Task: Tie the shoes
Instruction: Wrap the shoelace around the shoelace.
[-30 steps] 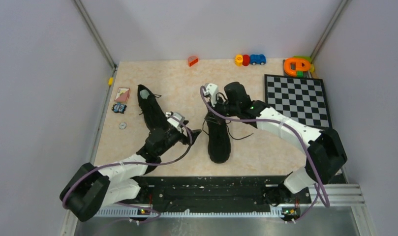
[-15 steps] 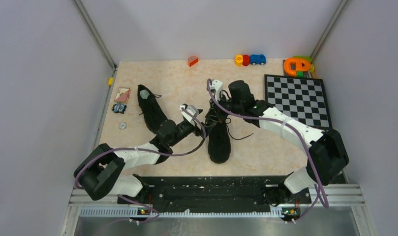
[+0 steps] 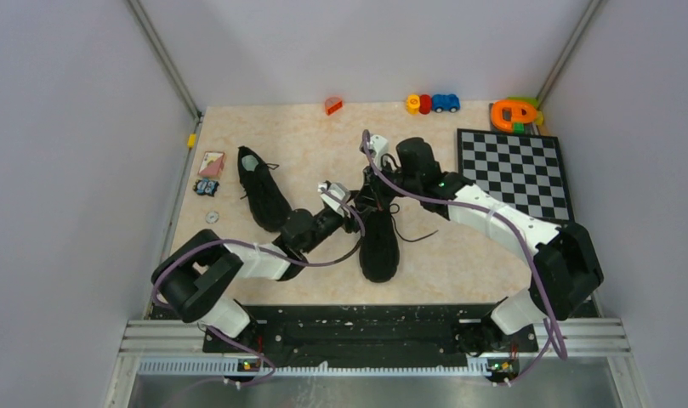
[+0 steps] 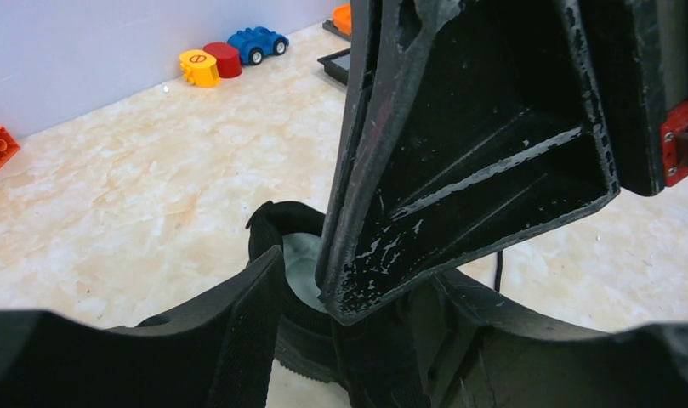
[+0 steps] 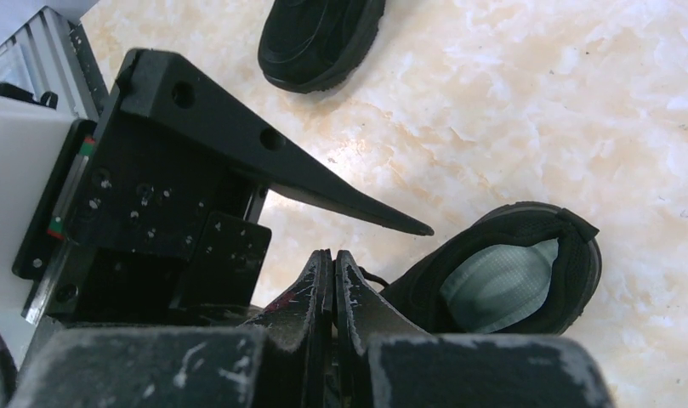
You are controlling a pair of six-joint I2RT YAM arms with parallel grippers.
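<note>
Right shoe [image 3: 379, 246]: laces [image 3: 412, 236] loose, no bow. Left gripper [image 3: 350, 204] part-open, empty; right gripper [image 3: 372, 180] pinched shut, contents unclear. Left shoe [image 3: 262, 191] unattended. We judge: early.

My right gripper [image 5: 332, 259]: matt black plastic fingers [image 5: 317, 289], rough, scratched whitish at the edges. Shoe [image 5: 582, 272], lower right of frame: matt black cloth-like upper. Its insole [image 5: 493, 285]: pale mesh fabric, fine weave. Table [image 5: 536, 127]: smooth marbled beige top, slight sheen. Toy blocks [image 4: 208, 66], upper left: glossy plastic.
</note>
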